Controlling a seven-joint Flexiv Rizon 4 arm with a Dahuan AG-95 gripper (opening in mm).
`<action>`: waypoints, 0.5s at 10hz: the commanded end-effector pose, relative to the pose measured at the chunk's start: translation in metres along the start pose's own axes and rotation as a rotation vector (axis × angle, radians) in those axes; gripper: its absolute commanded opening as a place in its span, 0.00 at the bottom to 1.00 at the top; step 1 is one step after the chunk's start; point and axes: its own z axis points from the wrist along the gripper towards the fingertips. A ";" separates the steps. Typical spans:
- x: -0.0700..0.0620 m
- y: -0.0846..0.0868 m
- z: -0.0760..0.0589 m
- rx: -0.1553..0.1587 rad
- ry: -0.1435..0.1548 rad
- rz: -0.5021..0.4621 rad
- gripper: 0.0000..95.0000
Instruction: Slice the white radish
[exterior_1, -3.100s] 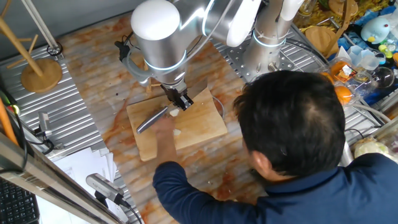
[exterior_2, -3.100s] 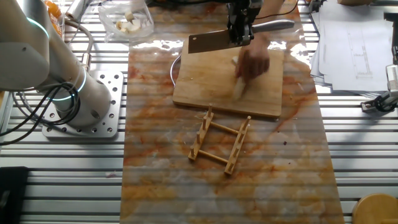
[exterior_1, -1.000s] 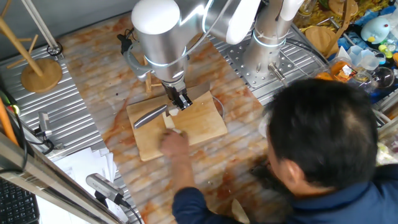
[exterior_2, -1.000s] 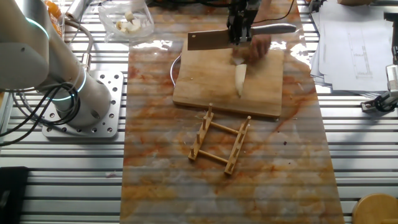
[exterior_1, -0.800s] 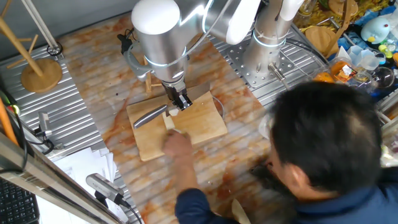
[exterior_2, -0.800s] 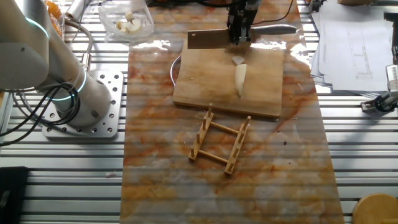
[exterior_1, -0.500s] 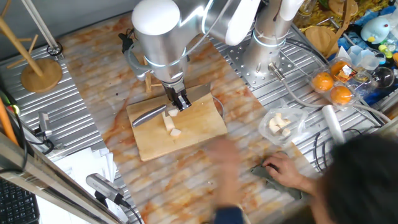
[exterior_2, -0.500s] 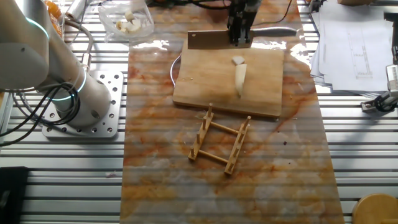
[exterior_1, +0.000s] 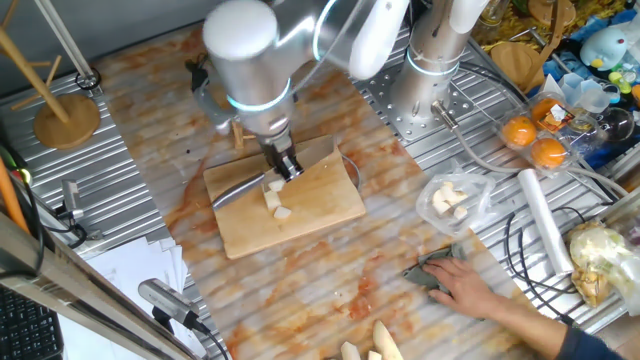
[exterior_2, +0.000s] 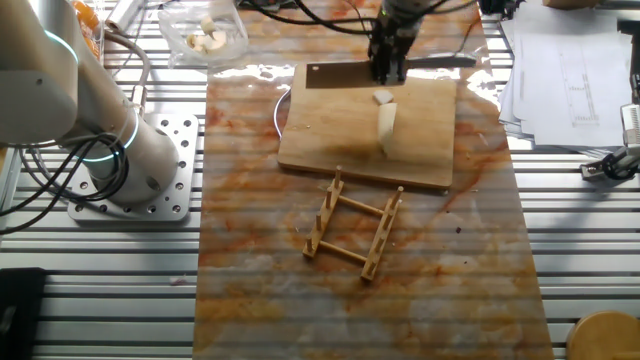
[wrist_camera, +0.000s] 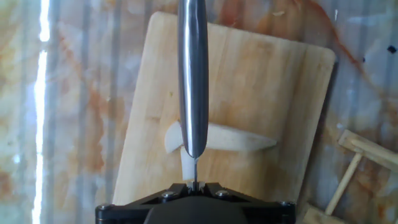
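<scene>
The white radish (exterior_2: 386, 128) lies on the wooden cutting board (exterior_2: 330, 130), a slim cream stick with its tip toward the wooden rack. A small cut chunk (exterior_2: 382, 97) lies at its thick end. In the first fixed view they show as three pale pieces (exterior_1: 272, 198). My gripper (exterior_2: 386, 68) is shut on a cleaver (exterior_2: 338, 72) and holds it across the radish's thick end. In the hand view the cleaver's handle is above the radish (wrist_camera: 233, 138), with my gripper (wrist_camera: 194, 185) closed on it.
A wooden rack (exterior_2: 355, 232) stands just past the board. A clear bag of pale chunks (exterior_1: 449, 197) lies on the metal grid. A person's hand (exterior_1: 458, 282) rests on a dark cloth at the table's edge. Thick pale roots (exterior_1: 368, 346) lie near the front edge.
The person's hand has left the board and the person has drawn back out of the middle. The cleaver has moved slightly lower over the radish's thick end.
</scene>
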 end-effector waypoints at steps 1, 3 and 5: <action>-0.007 -0.003 0.004 -0.016 -0.001 0.045 0.00; -0.013 -0.006 0.013 -0.016 -0.003 0.075 0.00; -0.014 -0.008 0.020 -0.012 -0.011 0.081 0.00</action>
